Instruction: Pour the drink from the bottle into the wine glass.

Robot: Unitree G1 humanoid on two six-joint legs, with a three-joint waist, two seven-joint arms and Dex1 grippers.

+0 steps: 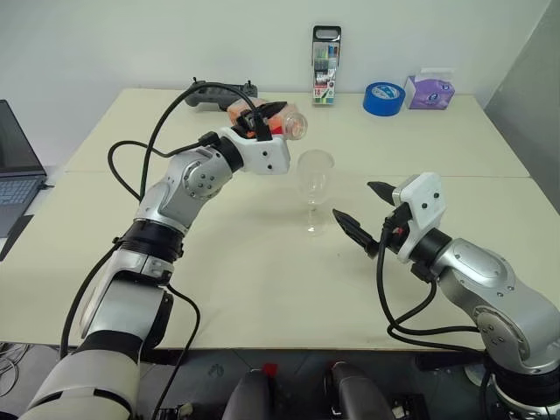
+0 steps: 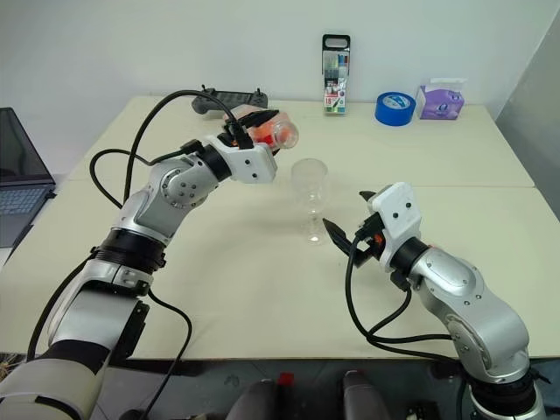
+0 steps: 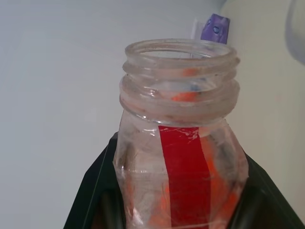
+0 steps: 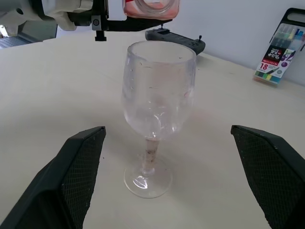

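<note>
Gripping the bottle (image 1: 278, 122), left tool (image 1: 267, 120) clamps tight.

One bottle (image 1: 282, 122), one wine glass (image 1: 314, 179), one tape roll (image 1: 383, 97), one tissue box (image 1: 430, 90)

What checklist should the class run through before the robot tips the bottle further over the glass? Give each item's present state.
1. Cap off the small clear plastic bottle with the red label strip: ok, its mouth is open.
2. Left gripper shut on the bottle: ok.
3. Bottle tilted with its mouth above the clear stemmed wine glass: ok, though exact alignment over the rim cannot be told.
4. Wine glass upright on the beige table: ok.
5. Bright orange drink left in the bottle: ok.
6. Right gripper steadying the glass: not ok, its fingers stand open beside it, apart.
</note>
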